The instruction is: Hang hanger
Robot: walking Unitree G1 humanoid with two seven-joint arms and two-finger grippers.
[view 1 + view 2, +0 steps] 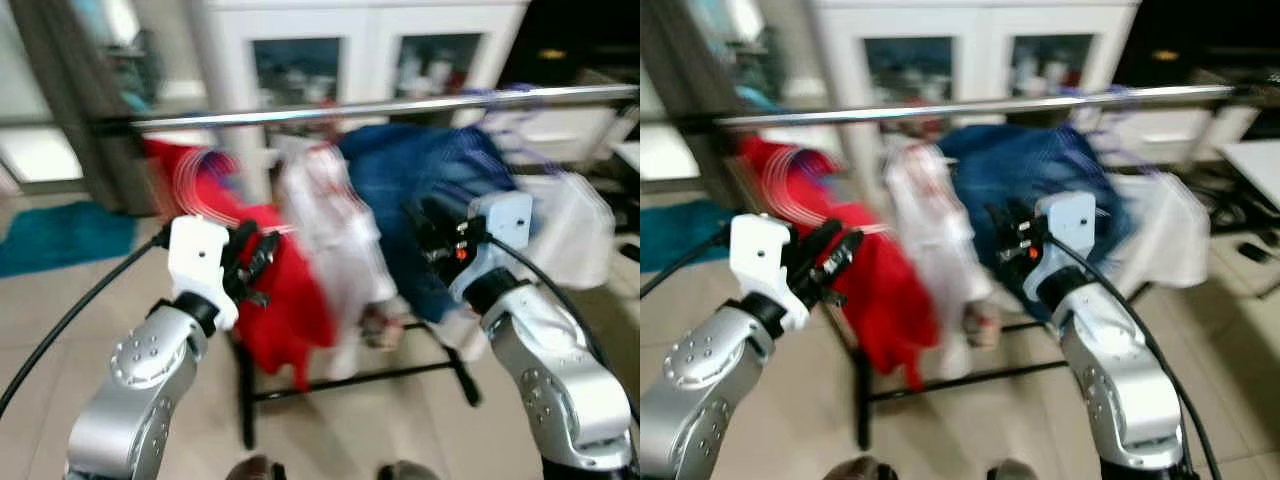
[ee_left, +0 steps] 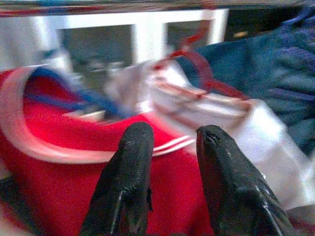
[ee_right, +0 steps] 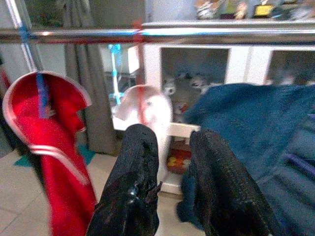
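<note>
A metal rail carries a red garment, a white garment, a blue denim garment and another white one; the eye views are blurred. In the left wrist view a red hanger sits in the white garment and a blue hanger in the red one. My left gripper is raised in front of the red garment, open, with nothing between its fingers. My right gripper is up before the denim, below the rail, open and empty.
The rack's black base stands on a tiled floor. Behind it is a white cabinet with glass doors. A teal rug lies at the far left, and a grey curtain hangs there. Furniture crowds the right.
</note>
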